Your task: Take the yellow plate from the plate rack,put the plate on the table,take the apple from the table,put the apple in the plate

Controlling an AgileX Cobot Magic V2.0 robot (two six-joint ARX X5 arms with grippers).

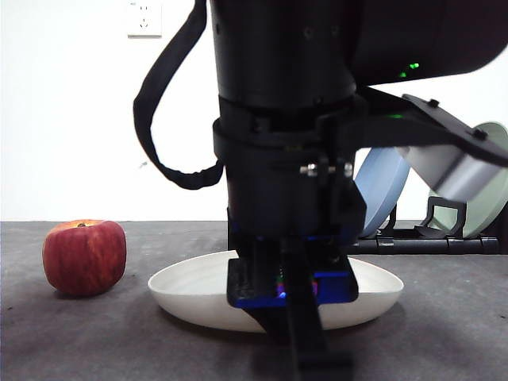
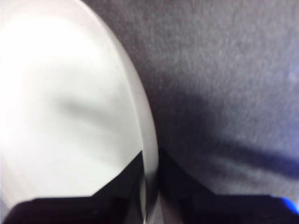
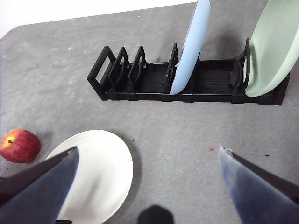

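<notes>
The yellow plate [image 1: 198, 290] lies flat on the table [image 1: 444, 317], cream-white and shallow. My left gripper [image 1: 290, 298] comes down over its near rim as a big dark arm. In the left wrist view the plate's rim [image 2: 60, 107] runs between the left gripper's [image 2: 150, 161] two jaws, which are shut on it. The red apple [image 1: 85, 256] stands on the table left of the plate, apart from it. From high above, the right wrist view shows the plate [image 3: 100, 172], the apple [image 3: 19, 145] and the plate rack [image 3: 154, 84]. My right gripper [image 3: 149, 186] hangs open, holding nothing.
The black rack [image 1: 429, 238] stands at the back right with a blue plate [image 1: 385, 186] and a pale green plate [image 1: 488, 198] upright in its slots. Its other slots [image 3: 126, 70] hold nothing. A white wall runs behind the table.
</notes>
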